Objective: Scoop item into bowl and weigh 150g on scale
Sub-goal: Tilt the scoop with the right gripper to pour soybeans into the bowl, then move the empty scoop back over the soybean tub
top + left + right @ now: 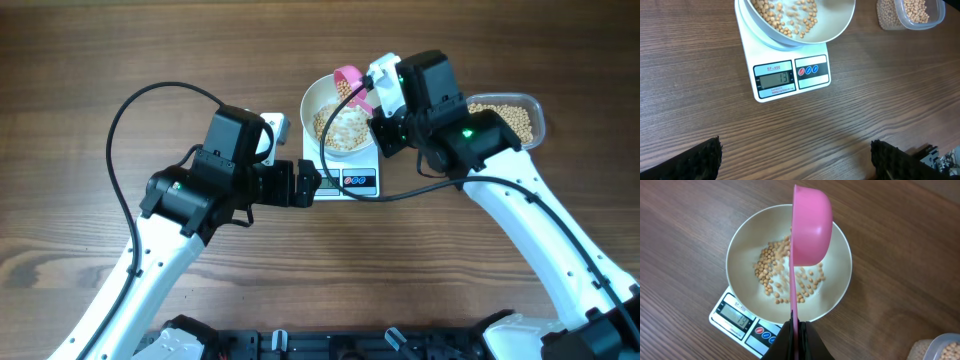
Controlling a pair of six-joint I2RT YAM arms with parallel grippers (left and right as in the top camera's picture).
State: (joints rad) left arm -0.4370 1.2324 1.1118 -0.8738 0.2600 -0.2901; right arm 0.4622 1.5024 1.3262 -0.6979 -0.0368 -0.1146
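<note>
The white bowl (313,101) stands on the small white scale (357,183), whose display is lit. Tan beans (771,274) lie scattered over the bowl's bottom (837,282). My right gripper (796,339) is shut on the handle of a pink scoop (811,225), which is turned on its side above the bowl. A few beans just under the scoop's rim look blurred. My left gripper (796,157) is open over bare table in front of the scale (790,75), with nothing between its fingers.
A clear plastic container (518,118) holding more beans sits to the right of the scale, partly under my right arm. It shows at the top right of the left wrist view, container (914,14). Brown wooden tabletop lies all around.
</note>
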